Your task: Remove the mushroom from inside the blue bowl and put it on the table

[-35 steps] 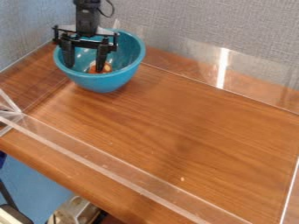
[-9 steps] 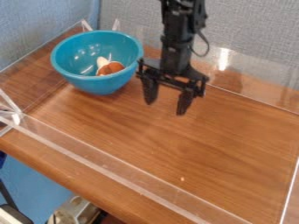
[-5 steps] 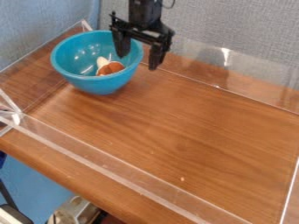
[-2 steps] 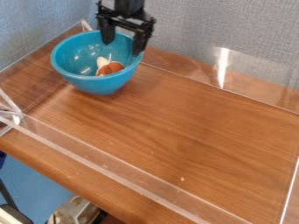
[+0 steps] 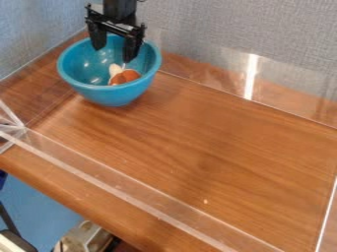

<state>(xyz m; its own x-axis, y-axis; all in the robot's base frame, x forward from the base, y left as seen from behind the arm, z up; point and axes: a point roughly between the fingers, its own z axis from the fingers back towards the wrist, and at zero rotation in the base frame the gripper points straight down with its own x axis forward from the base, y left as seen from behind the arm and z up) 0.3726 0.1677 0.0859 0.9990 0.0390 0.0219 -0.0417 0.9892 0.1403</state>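
Tabletop point(image 5: 204, 148) wood, grey wall point(image 5: 250, 30) behind. Mushroom point(image 5: 124, 76) inside blue bowl point(image 5: 116, 94), on its side, stem showing. Fingers point(image 5: 114, 41) spread, nothing held, over bowl's back part. Step: lining up for the grasp. Next: shift over mushroom, lower inside rim, close on it, lift out.

The robot's single arm point(image 5: 118, 10) comes in from the top edge, left of the middle, pointing downward and cut off by the frame above. At its lower end the dark pincer point(image 5: 114, 42) hangs in the upper left, its two fingers spread wide apart, one to the left and one to the right, tips down, with nothing gripped between them.
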